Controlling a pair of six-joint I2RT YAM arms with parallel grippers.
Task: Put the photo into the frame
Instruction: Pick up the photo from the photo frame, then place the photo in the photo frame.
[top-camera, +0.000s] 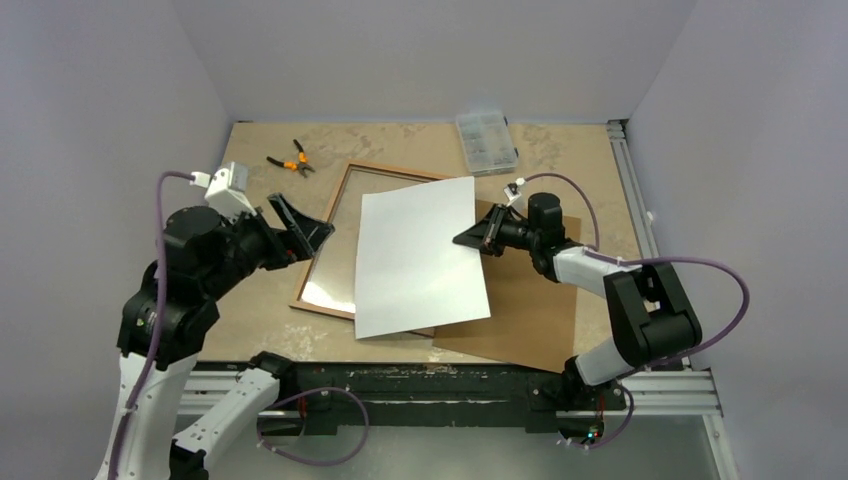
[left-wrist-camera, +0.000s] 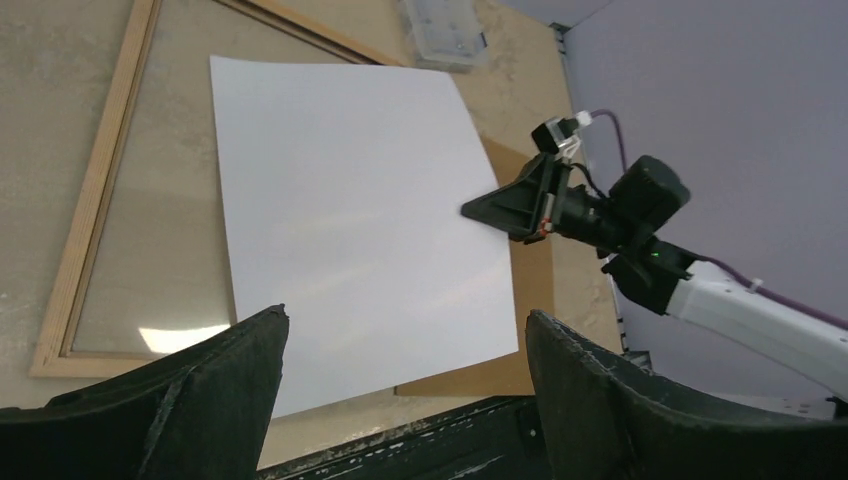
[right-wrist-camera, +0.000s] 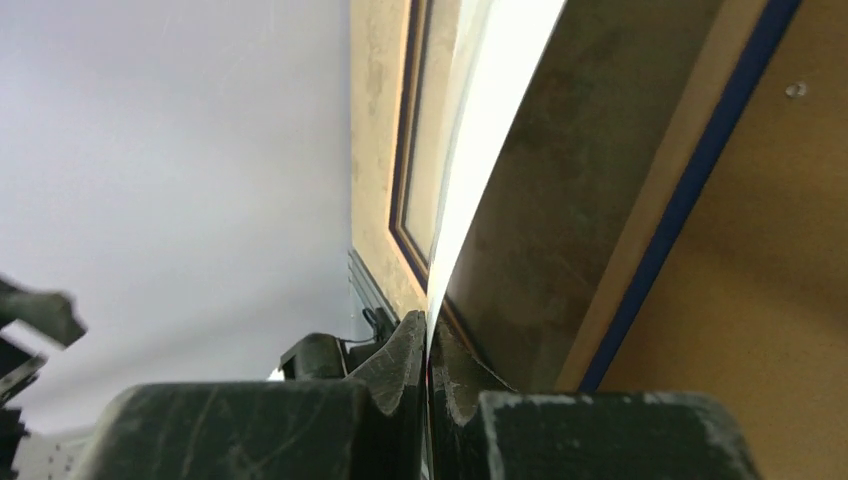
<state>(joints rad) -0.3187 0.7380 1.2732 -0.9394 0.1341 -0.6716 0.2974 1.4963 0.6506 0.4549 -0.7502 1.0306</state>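
**Tan tabletop, photo pinched askew over the frame**

Tan table (top-camera: 262, 318), lilac walls behind. Nearest, at lower right, the brown board (top-camera: 530, 320) lies under the photo's corner. At centre the photo (top-camera: 415, 250) shows its white side, skewed across the frame (top-camera: 322, 308), its right edge clamped in the right gripper (top-camera: 462, 240). Left of centre, the left gripper (top-camera: 308, 225) gapes wide, holding nothing. Dragged by one edge, the sheet may buckle or catch on a rail.
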